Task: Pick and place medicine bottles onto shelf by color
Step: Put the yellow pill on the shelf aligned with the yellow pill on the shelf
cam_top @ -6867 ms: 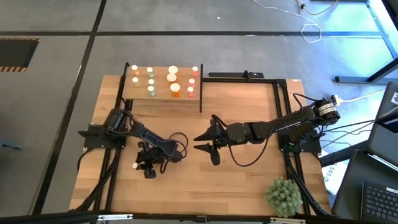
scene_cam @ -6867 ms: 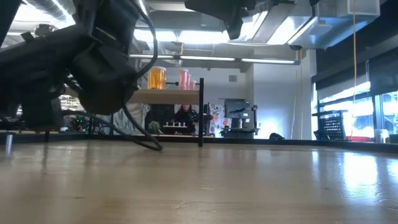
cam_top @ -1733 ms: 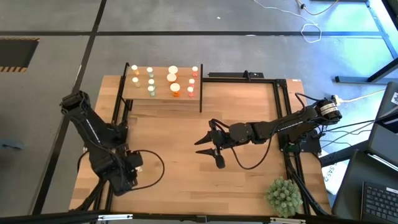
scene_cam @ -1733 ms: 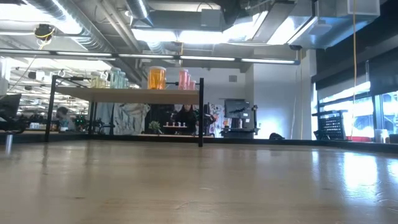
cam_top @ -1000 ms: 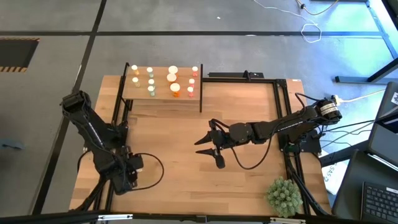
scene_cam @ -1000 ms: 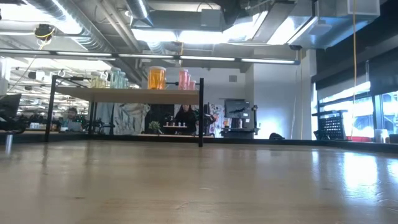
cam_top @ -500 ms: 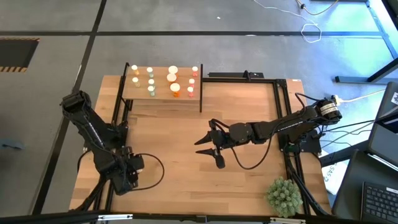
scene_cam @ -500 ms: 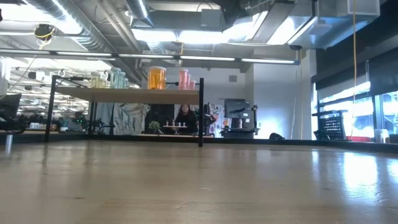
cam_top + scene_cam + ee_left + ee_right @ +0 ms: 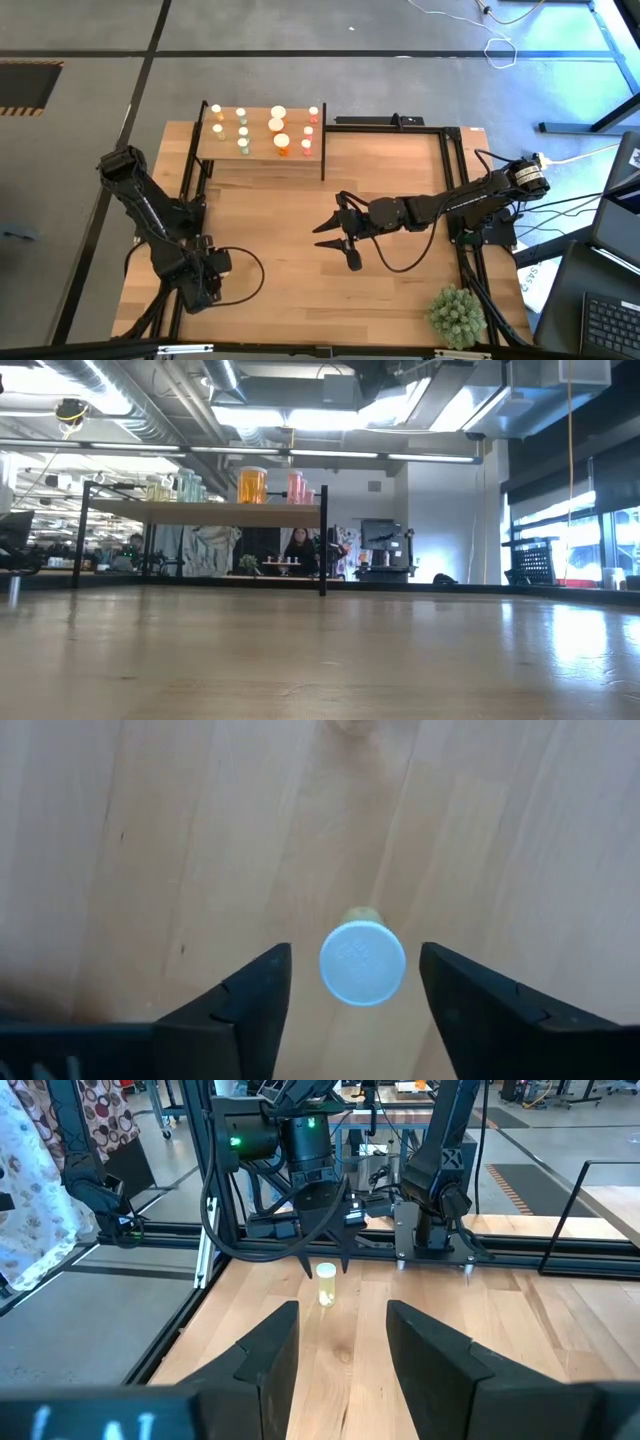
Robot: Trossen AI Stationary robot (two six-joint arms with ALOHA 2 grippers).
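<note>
One medicine bottle [image 9: 362,963], white-capped with a pale yellow-green body, stands upright on the table near its left front corner. My left gripper [image 9: 355,952] points down over it, open. One finger stands on each side of the cap with a gap on both sides. In the high view my left gripper [image 9: 205,283] hides the bottle. The right wrist view shows the bottle [image 9: 326,1284] under those fingers. My right gripper [image 9: 335,242] hovers open and level over the table's middle, with nothing between its fingers. The shelf [image 9: 262,152] at the far left carries several bottles [image 9: 280,142].
A spiky green plant ball [image 9: 455,315] sits at the table's near right corner. Black frame rails [image 9: 450,180] run along the table's far and right sides. Bare wood lies between the two grippers. In the low view the shelf [image 9: 205,511] stands on black posts.
</note>
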